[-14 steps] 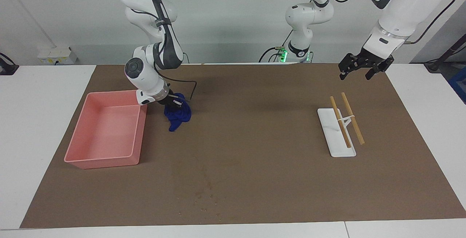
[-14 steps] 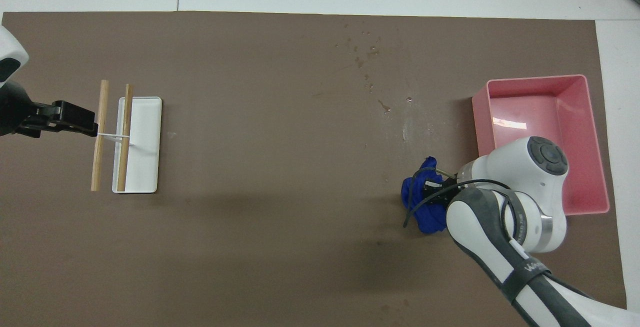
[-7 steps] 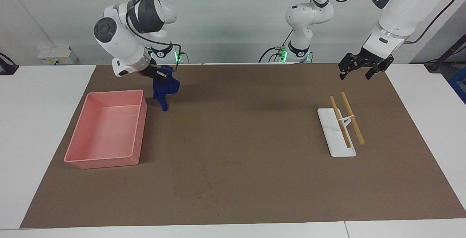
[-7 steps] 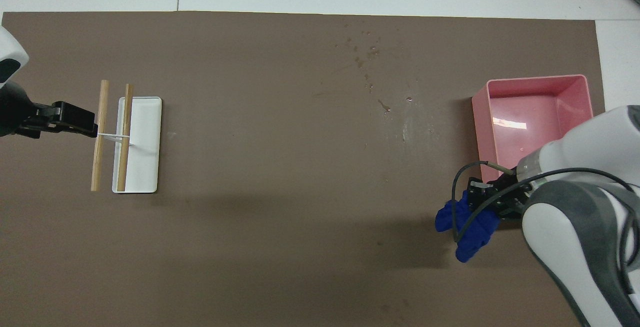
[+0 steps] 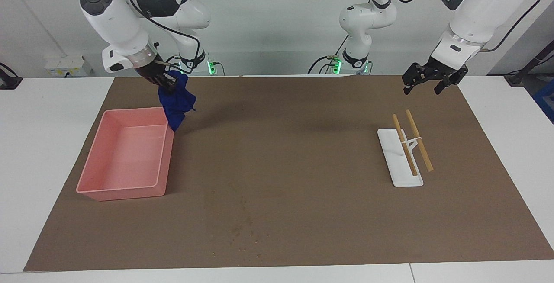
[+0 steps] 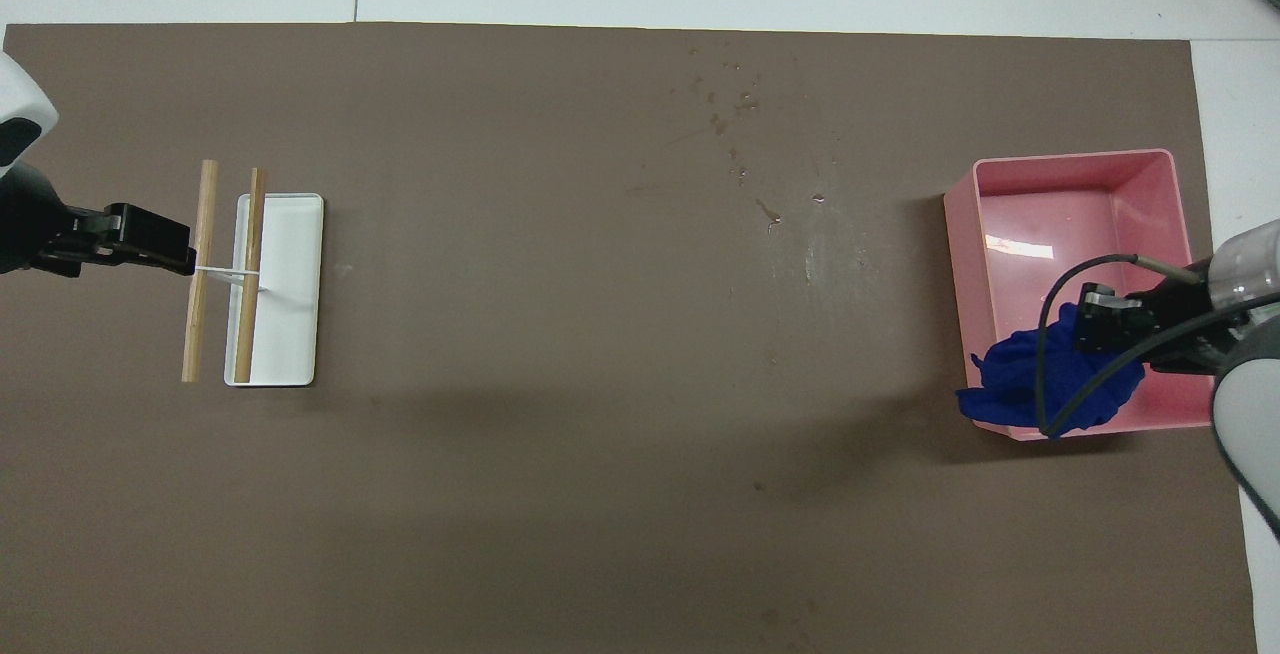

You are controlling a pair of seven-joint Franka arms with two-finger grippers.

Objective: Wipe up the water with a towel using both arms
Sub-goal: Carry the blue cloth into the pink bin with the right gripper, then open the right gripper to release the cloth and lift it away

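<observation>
Right gripper (image 5: 166, 82) clamps the towel (image 5: 175, 101) above the pink tray (image 5: 125, 188)

Blue towel (image 5: 175, 101) in right gripper (image 5: 165, 82) over pink tray (image 5: 99, 190) corner; left gripper (image 5: 426, 85) aloft

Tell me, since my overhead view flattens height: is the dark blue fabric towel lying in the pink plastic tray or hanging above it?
Observer: Hanging. The dark blue fabric towel dangles from the shut right claw, held high over the corner of the pink plastic tray nearer the robots.
Operator: Does it touch the rim?
Observer: Its lowest tip reaches rim level; I cannot tell contact.
Operator: And the left claw?
Observer: The left claw waits open, raised above the mat, clear of the white rack with two wooden sticks.
</observation>
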